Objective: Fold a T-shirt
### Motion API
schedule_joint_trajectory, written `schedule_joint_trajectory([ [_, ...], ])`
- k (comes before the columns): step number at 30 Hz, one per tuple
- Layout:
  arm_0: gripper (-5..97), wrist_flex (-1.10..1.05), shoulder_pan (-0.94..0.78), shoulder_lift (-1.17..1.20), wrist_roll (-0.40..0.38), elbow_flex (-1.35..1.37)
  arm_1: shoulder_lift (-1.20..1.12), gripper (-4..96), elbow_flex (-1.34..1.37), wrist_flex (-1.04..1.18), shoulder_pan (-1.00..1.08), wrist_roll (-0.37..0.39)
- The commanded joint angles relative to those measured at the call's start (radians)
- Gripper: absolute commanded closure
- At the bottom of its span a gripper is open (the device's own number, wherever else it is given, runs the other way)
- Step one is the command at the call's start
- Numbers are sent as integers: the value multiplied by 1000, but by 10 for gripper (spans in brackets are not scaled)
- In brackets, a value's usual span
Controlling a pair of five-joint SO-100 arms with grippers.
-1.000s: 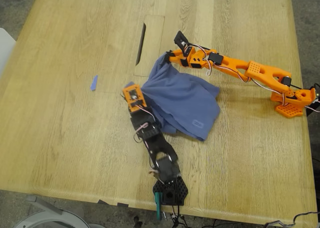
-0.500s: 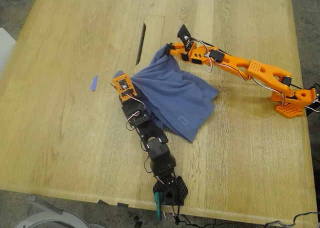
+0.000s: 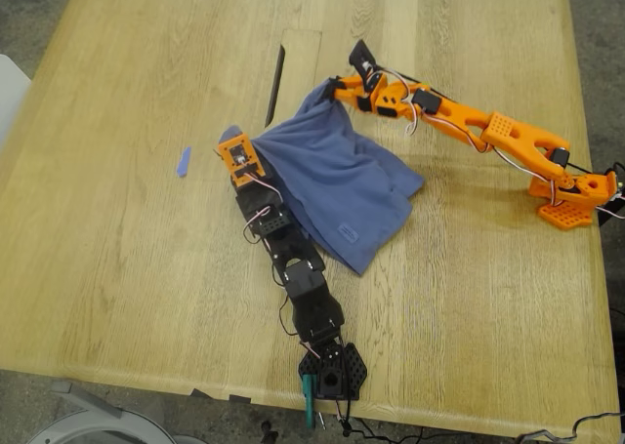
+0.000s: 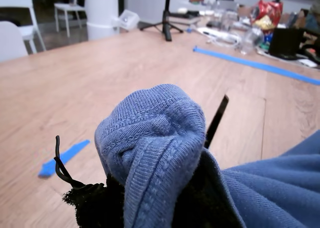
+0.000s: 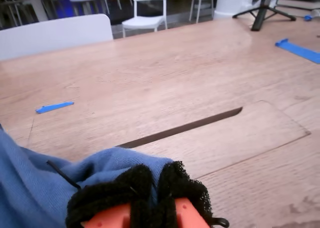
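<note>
Now my first gripper (image 3: 234, 149) and second gripper (image 3: 334, 91) each clamp the T-shirt (image 3: 337, 185) (stretched between them).

Bare tabletop (image 3: 117, 268) lies open around the T-shirt (image 3: 332, 176); only a blue scrap (image 3: 183, 161) and a slot (image 3: 275, 85) interrupt it.

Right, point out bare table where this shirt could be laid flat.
Widest bare wood lies on the table at the exterior view's left, beyond the blue scrap. Another patch sits between the T-shirt and the orange arm's base. The middle, around both grippers, is crowded.
</note>
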Motion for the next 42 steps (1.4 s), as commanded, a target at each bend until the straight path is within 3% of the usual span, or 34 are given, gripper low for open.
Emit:
schedule_joint_trajectory([
  [1,920,91,0,247,-21,-104,152,889,-57,78,32,6],
  [29,920,781,216,931,-18,227,479,903,-57,1100,-98,28],
  [42,920,1080,334,1215,-23,351,658,906,186,1158,-166,51],
])
